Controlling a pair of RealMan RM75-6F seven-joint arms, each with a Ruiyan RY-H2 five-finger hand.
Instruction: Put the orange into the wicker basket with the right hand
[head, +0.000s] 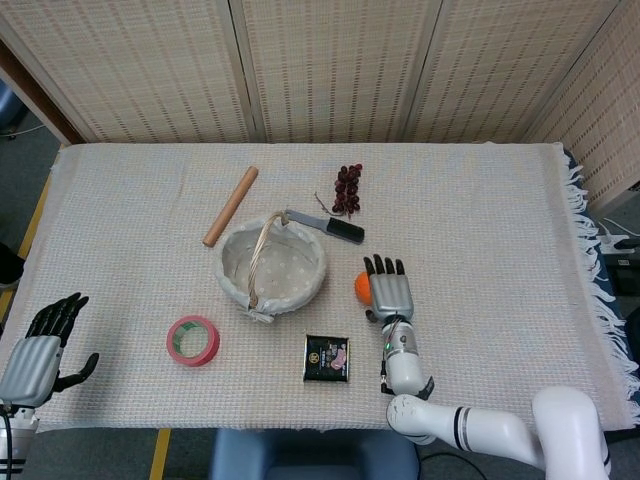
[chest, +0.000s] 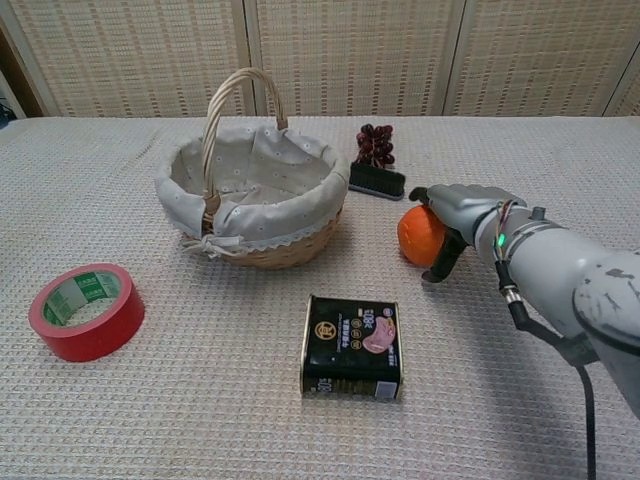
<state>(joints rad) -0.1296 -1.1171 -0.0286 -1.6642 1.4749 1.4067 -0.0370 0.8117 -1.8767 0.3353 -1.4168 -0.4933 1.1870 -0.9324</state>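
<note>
The orange (head: 361, 287) (chest: 417, 237) sits on the tablecloth just right of the wicker basket (head: 225, 268) (chest: 250, 250), which is lined with pale cloth and has an upright handle. My right hand (head: 388, 293) (chest: 465, 215) lies over the orange's right side, fingers stretched across its top and thumb hanging down beside it. The fingers are not curled around the fruit, which still rests on the cloth. My left hand (head: 38, 355) rests at the table's front left corner, fingers apart and holding nothing.
A dark tin (head: 327, 358) (chest: 352, 347) lies in front of the orange. A red tape roll (head: 193, 340) (chest: 85, 312) sits front left of the basket. Behind the basket lie a brush (head: 330, 226), grapes (head: 347, 188) (chest: 376, 143) and a wooden rolling pin (head: 231, 205).
</note>
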